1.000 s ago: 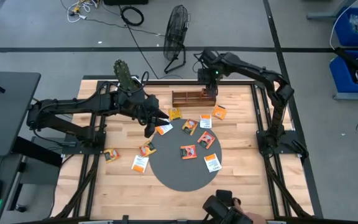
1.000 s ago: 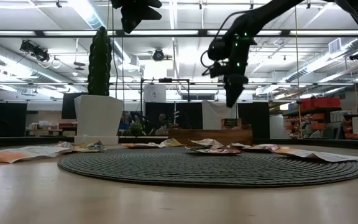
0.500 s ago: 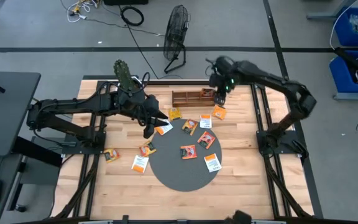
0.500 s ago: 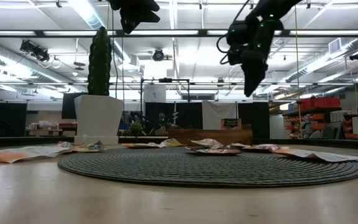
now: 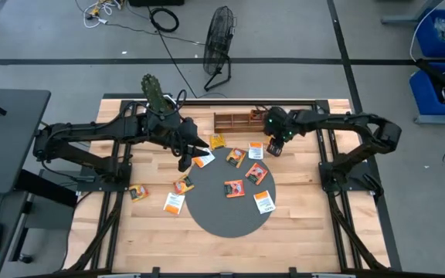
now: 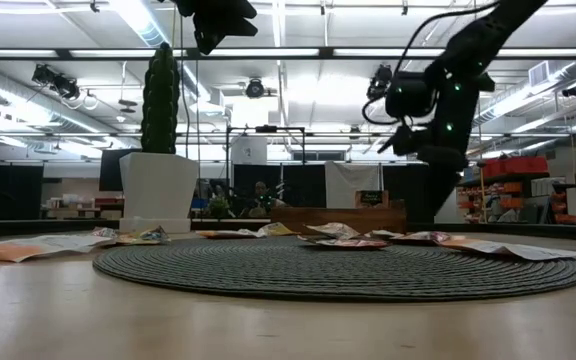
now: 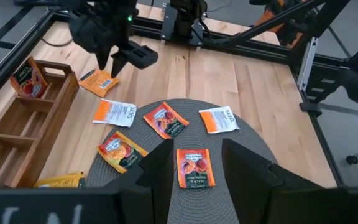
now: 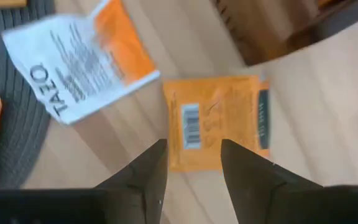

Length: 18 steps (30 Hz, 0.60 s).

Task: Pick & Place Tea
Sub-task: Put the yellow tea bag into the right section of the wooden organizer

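Tea sachets [image 5: 234, 188] lie scattered flat on the round dark mat [image 5: 230, 220] and on the wooden table [image 5: 300, 224] around it, with one standing in the end compartment of the wooden tray [image 5: 234, 121] at the table's far edge. My right gripper [image 5: 273, 147] is low over the table beside the tray, fingers parted and empty, poised directly above an orange sachet [image 8: 219, 121] that lies on bare wood, barcode face up. Just beside that one, a white-and-orange sachet [image 8: 76, 59] overlaps the mat's rim. My left gripper [image 5: 185, 160] hangs well above the mat's far left edge, fingers [image 7: 157, 174] partly open, holding nothing. Under it lie several red-orange sachets [image 7: 165, 120] on the mat. Three more sachets [image 5: 174, 202] lie on wood at the mat's left. A cactus [image 5: 154, 91] stands at the far left corner.
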Motion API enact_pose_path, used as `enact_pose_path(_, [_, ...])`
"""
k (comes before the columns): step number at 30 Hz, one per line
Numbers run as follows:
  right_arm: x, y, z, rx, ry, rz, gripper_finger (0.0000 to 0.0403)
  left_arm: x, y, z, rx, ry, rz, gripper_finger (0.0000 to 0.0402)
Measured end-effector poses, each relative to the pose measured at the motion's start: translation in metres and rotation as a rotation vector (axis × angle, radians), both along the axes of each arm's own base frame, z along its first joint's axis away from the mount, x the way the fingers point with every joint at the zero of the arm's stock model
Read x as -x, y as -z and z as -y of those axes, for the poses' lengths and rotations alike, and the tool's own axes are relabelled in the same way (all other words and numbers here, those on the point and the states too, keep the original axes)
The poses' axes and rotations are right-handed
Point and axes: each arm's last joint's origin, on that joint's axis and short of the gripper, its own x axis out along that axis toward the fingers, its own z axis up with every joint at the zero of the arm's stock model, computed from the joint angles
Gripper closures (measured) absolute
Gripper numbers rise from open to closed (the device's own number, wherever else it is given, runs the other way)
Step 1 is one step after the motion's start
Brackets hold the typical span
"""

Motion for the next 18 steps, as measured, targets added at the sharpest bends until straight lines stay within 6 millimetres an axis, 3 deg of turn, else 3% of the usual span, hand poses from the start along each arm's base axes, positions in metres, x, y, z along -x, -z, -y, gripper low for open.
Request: enact_pose_path(18, [0.011, 0.031, -0.007, 0.028, -0.031, 0.048, 0.0216, 0.0, 0.0, 0.0, 0.01, -0.005, 0.0, 0.0264])
